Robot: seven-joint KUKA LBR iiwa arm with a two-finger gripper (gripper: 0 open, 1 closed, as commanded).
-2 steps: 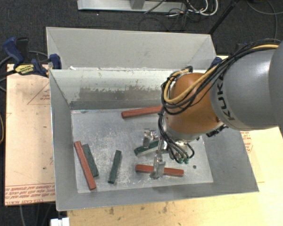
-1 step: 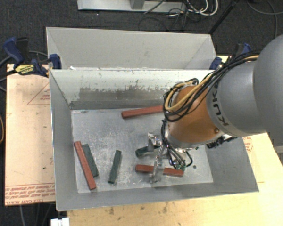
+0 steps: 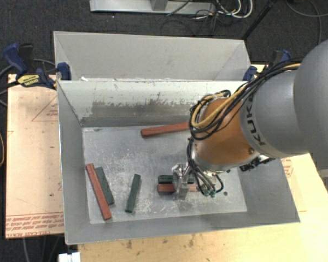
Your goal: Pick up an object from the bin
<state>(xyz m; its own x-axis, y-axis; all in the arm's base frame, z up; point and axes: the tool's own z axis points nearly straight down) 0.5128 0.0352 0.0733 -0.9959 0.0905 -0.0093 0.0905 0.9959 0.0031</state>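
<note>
Front right of bin (image 3: pixel 153 100) floor | you see gripper (image 3: pixel 181 185) low, just beside small dark-green block (image 3: pixel 165 179) and red-brown block (image 3: pixel 165 188) | claw state: you cannot tell

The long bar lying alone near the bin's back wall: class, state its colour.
The bar is reddish brown, clearest in the camera view.

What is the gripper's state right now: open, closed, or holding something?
Gripper: cannot be told; it is beside a short green block and a short red block.

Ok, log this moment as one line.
gripper: down in bin, view's lower right | nearest: dark green block, red block | hold: cannot tell
</note>
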